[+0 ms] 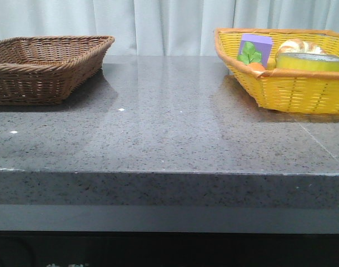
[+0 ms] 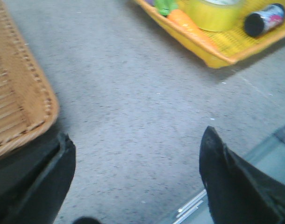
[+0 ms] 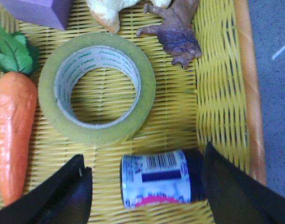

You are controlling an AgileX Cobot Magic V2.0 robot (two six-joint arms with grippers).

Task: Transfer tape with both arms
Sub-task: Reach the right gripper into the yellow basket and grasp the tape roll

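Observation:
The tape [image 3: 145, 93], a wide yellow roll with a pale printed core, lies flat in the yellow wicker basket [image 3: 222, 98]. It shows above the basket wall at the right in the front view [image 1: 311, 61] and far off in the left wrist view [image 2: 212, 14]. My right gripper [image 3: 145, 157] hangs open above the basket, its jaws either side of a small labelled can [image 3: 156, 179] beside the tape. My left gripper [image 2: 138, 161] is open over the bare grey table [image 2: 133, 102], holding nothing. Neither arm shows in the front view.
A brown wicker basket [image 1: 44, 67] stands at the table's back left, close to my left gripper [image 2: 16, 107]. In the yellow basket [image 1: 286, 92] lie a toy carrot [image 3: 11, 135], a purple block [image 3: 39, 9], bread [image 3: 107, 11] and a brown toy animal [image 3: 177, 32].

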